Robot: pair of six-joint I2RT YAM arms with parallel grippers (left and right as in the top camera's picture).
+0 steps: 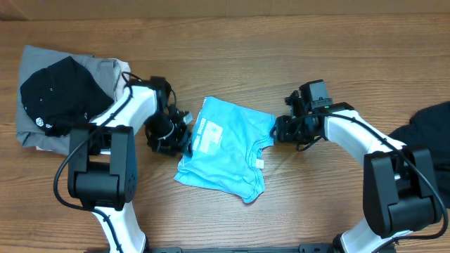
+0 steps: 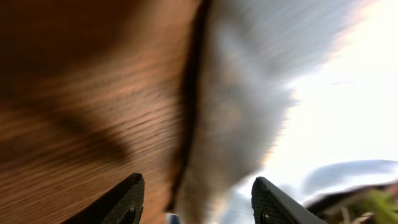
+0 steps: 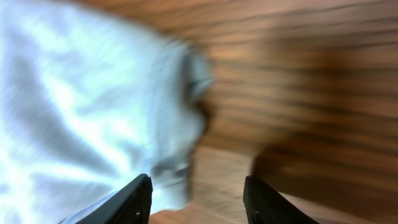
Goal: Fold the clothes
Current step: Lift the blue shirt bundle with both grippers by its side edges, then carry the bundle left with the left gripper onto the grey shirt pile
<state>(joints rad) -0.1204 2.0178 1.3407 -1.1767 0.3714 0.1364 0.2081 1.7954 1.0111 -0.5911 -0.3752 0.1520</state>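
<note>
A light-blue T-shirt [image 1: 225,151] lies crumpled in the middle of the wooden table, a small print panel on its left part. My left gripper [image 1: 184,135] is at the shirt's left edge, jaws open [image 2: 198,202] with blurred shirt cloth between them. My right gripper [image 1: 275,133] is at the shirt's right edge, jaws open [image 3: 198,200], the pale cloth [image 3: 93,118] touching the left finger. A black garment [image 1: 56,95] lies on grey and beige ones [image 1: 105,70] at the far left. Another black garment [image 1: 429,133] lies at the right edge.
The wooden table [image 1: 232,49] runs bare along the back and in front of the shirt. Both wrist views are blurred by motion.
</note>
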